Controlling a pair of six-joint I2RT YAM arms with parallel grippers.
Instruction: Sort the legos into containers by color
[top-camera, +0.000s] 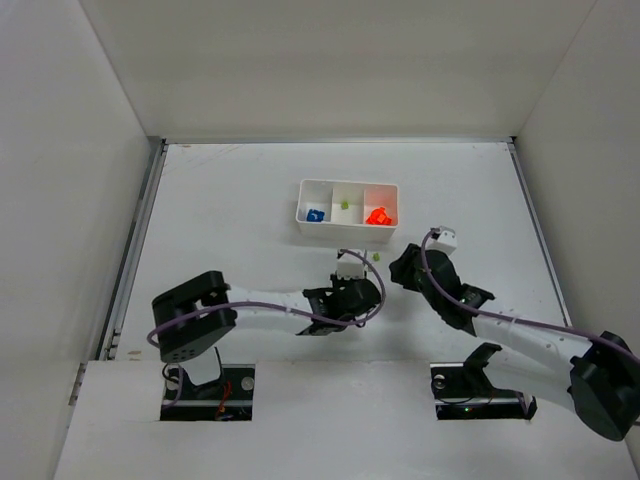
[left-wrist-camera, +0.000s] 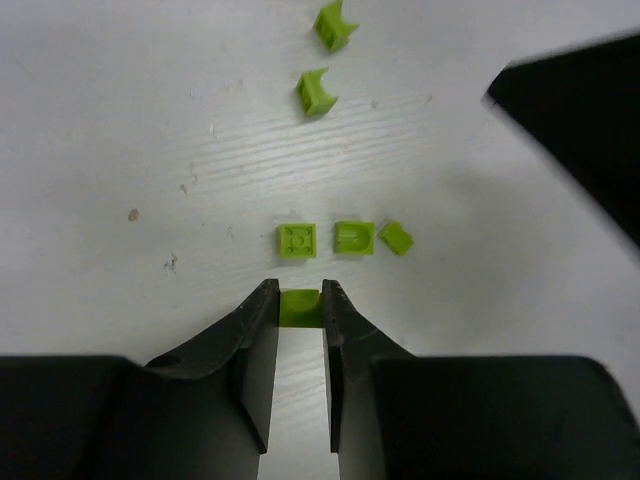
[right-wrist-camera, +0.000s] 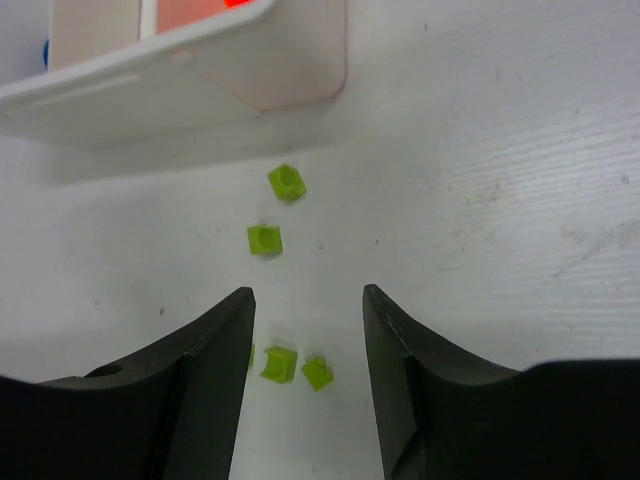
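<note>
My left gripper (left-wrist-camera: 300, 295) is shut on a yellow-green lego (left-wrist-camera: 300, 307), pinched between its fingertips just above the table. Three more yellow-green legos (left-wrist-camera: 354, 237) lie in a row right ahead of it, and two others (left-wrist-camera: 316, 92) lie farther off. My right gripper (right-wrist-camera: 308, 300) hangs open over the same scatter, with two legos (right-wrist-camera: 280, 363) below the gap between its fingers and two (right-wrist-camera: 265, 239) in front. The white tray of containers (top-camera: 347, 182) holds blue legos (top-camera: 315, 215) on the left, a yellow-green one (top-camera: 345, 205) in the middle and orange-red ones (top-camera: 378, 215) on the right.
The two grippers are close together near the table's middle, left gripper (top-camera: 350, 272) and right gripper (top-camera: 400, 265), just in front of the tray. The right gripper's dark body (left-wrist-camera: 580, 130) fills the upper right of the left wrist view. The tray's corner (right-wrist-camera: 300, 60) stands just beyond the far legos.
</note>
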